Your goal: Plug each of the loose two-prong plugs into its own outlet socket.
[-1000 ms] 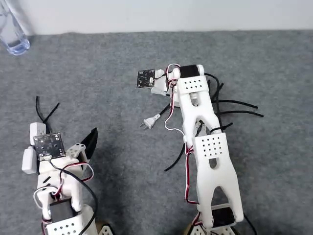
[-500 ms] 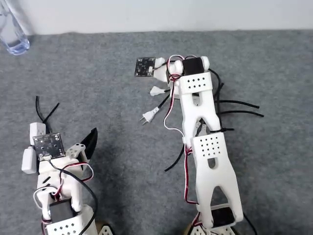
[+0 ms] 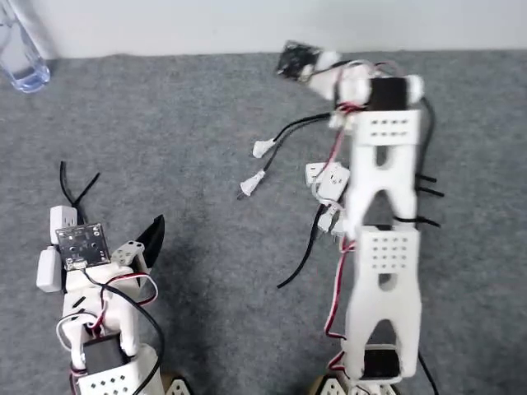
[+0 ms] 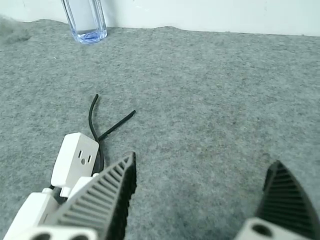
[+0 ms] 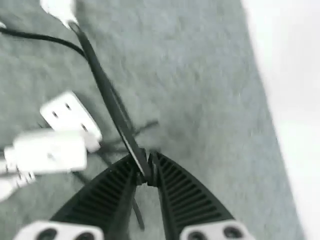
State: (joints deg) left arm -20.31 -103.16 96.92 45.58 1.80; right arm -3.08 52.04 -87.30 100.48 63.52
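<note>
white perforated arms, black ribbed end effectors

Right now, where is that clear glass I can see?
The clear glass stands at the far left corner of the grey carpet, right by the white wall, far ahead of the left tool.

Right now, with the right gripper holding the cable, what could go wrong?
1. The right gripper is shut on the black cable, not on the plug at its end, so the plug may swing and its prongs may be hard to aim.
2. The thin cable could slip through the jaws.
3. The cable passes close to the white outlet blocks, so pulling might drag them.
</note>
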